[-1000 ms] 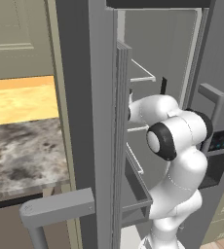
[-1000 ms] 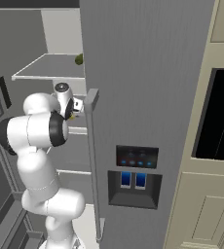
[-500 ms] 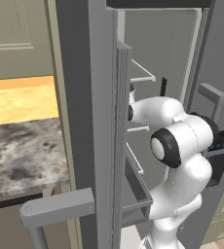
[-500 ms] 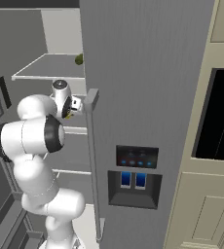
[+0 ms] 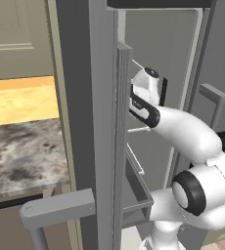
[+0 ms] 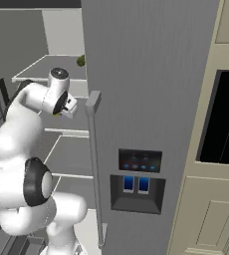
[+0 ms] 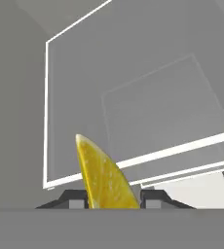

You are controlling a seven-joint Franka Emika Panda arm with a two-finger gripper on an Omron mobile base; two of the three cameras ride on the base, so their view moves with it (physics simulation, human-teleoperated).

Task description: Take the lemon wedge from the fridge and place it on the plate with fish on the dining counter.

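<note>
Jaws: closed on the lemon wedge [image 7: 106, 177]
Risk: wedge may slip if knocked on a fridge shelf [image 7: 148, 97] during withdrawal

Interior of the open fridge [image 6: 151, 74], showing its pale grey shelves. Upper shelf [image 6: 42, 73]: a flat panel with a white rim, carrying a small dark green round fruit [image 6: 80, 61] at its back right (partly hidden by the door edge). Lower shelves [image 6: 66, 154] are stacked beneath it. The hand view looks down on a white-edged shelf [image 7: 133, 107]. At the far left stands a speckled granite worktop [image 5: 21, 151].
</note>
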